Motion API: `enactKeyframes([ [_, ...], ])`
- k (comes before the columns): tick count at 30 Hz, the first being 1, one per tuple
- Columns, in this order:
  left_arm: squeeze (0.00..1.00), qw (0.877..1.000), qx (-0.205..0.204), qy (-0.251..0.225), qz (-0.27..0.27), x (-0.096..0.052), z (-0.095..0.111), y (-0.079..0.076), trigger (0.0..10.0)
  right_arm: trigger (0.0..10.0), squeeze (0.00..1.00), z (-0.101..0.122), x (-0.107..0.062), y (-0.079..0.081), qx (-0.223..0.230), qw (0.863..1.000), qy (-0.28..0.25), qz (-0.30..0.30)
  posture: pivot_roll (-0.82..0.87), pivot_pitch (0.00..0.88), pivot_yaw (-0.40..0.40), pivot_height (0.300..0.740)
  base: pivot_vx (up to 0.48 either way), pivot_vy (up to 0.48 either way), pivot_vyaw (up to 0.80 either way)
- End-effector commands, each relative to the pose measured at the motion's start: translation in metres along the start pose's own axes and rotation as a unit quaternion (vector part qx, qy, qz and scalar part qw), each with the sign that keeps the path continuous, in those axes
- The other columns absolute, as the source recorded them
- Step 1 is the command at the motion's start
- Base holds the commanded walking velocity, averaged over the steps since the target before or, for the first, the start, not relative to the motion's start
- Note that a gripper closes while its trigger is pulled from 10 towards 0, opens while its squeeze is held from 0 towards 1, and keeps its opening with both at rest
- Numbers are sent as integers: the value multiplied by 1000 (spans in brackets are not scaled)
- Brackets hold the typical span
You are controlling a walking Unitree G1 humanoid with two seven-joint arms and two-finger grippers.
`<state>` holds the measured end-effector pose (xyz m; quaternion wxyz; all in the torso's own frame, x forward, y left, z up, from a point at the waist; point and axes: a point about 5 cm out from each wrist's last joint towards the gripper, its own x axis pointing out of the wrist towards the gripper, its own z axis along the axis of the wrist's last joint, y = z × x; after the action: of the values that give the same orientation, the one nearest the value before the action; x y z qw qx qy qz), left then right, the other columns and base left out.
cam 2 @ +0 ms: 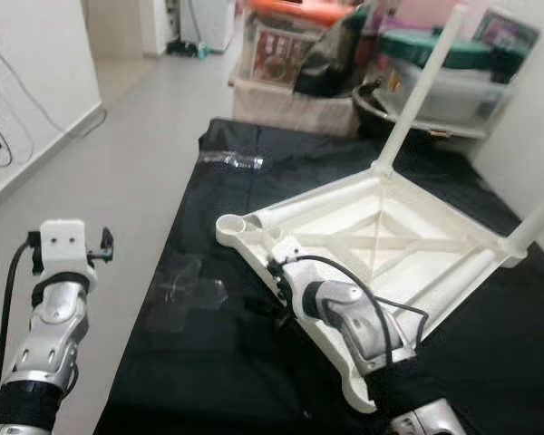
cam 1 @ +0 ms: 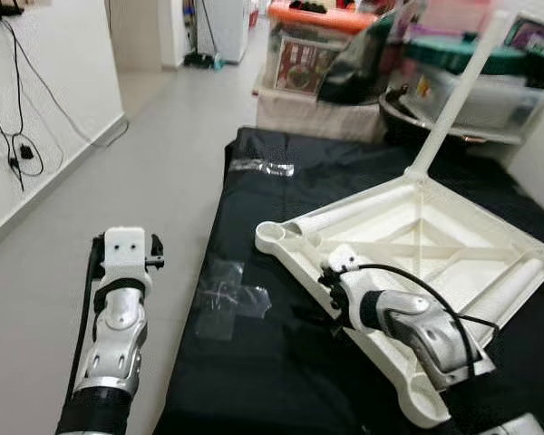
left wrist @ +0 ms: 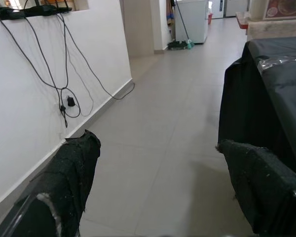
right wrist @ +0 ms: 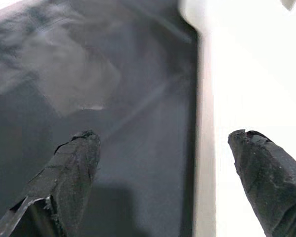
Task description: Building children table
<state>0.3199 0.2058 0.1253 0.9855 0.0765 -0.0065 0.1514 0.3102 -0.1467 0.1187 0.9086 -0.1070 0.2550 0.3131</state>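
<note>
**A:** Table (cam 1: 417, 236), white ribbed plastic, lay upside down on the black cloth (cam 1: 281, 381), legs (cam 1: 458, 91) pointing up.

**B:** Right gripper (right wrist: 165, 163) was spread wide over its near-left rim; left gripper (left wrist: 158, 182) gaped above the floor (cam 1: 163, 181).

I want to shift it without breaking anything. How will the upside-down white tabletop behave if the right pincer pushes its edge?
The tabletop looks like ribbed moulded plastic, so it is probably stiff and light for its size. On the black cloth it may drag and bunch the fabric instead of sliding. The upright leg could make it rock or tip.
</note>
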Motion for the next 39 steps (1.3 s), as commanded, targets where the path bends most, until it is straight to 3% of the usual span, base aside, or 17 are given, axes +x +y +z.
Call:
enactKeyframes([
  [1,0,1000,4,1,-4,0,-1,-1,10000,10000,0,-6,6,-1,33,999,11,-27,97,0,-115,740,0,0,0],
  [9,0,1000,6,0,-9,1,-1,-4,10000,10000,0,-7,28,16,111,992,4,-61,88,0,-100,740,0,0,0],
  [13,0,1000,4,-2,-17,2,1,-8,10000,10000,0,0,39,28,125,990,-11,-59,86,0,-95,740,0,0,0],
  [14,0,1000,3,-2,-18,2,1,-9,10000,3137,0,2,42,32,127,990,-17,-55,86,0,-95,740,0,0,0],
  [15,0,1000,3,-2,-20,3,2,-10,10000,3137,0,3,46,37,125,991,-20,-51,91,0,-95,740,0,0,0],
  [16,0,1000,3,-3,-20,3,2,-10,10000,0,0,4,48,40,122,991,-21,-48,91,0,-95,740,0,0,0],
  [21,0,1000,7,-5,-18,4,3,-7,10000,0,0,-2,52,53,97,995,-15,-22,95,0,-96,740,0,0,0],
  [25,0,1000,8,-2,-14,3,0,-4,10000,0,0,-18,47,52,71,997,13,-8,98,0,-107,740,0,0,0],
  [30,0,1000,8,-1,-15,2,-1,-5,10000,0,0,-21,46,50,66,998,17,-8,98,0,-107,740,0,0,0],
  [34,0,1000,8,0,-25,1,-2,-11,10000,0,0,-31,40,49,43,999,27,4,87,0,-99,740,0,0,0],
  [39,0,999,11,-1,-31,4,0,-11,10000,0,0,-39,26,61,30,997,28,66,82,0,-94,740,0,0,0],
])
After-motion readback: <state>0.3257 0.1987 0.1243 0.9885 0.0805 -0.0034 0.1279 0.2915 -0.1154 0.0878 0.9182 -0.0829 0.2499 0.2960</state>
